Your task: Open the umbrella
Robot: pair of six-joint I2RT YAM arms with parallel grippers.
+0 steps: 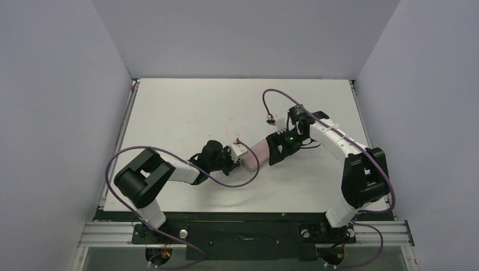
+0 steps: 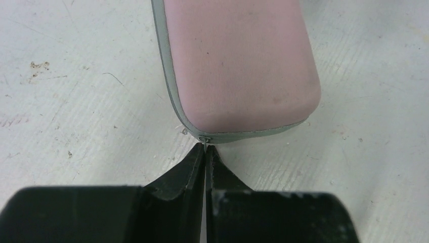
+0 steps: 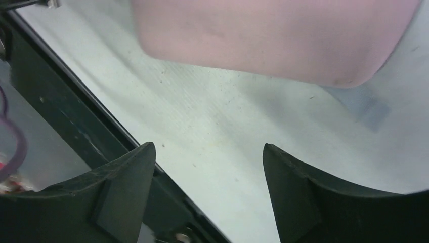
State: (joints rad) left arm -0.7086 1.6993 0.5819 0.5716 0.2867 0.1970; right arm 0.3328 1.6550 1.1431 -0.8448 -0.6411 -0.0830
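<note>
The umbrella itself is hidden. A pale pink oblong case (image 1: 257,151) lies on the white table (image 1: 186,107) between both grippers. In the left wrist view its rounded end (image 2: 238,66) has a grey-green zipper band around it, and a small metal zipper pull (image 2: 204,140) sticks out at the tip. My left gripper (image 2: 205,148) is shut on that thin pull, at the case's near-left end (image 1: 240,162). My right gripper (image 3: 207,147) stands open just off the case's other end (image 3: 273,35), with only bare table between its fingers. In the top view it (image 1: 277,153) sits at the case's right end.
Purple cables loop from both wrists; the left one (image 1: 248,175) trails over the table in front of the case. A black rail (image 3: 60,111) marks the table's edge in the right wrist view. Pale walls enclose the table on three sides.
</note>
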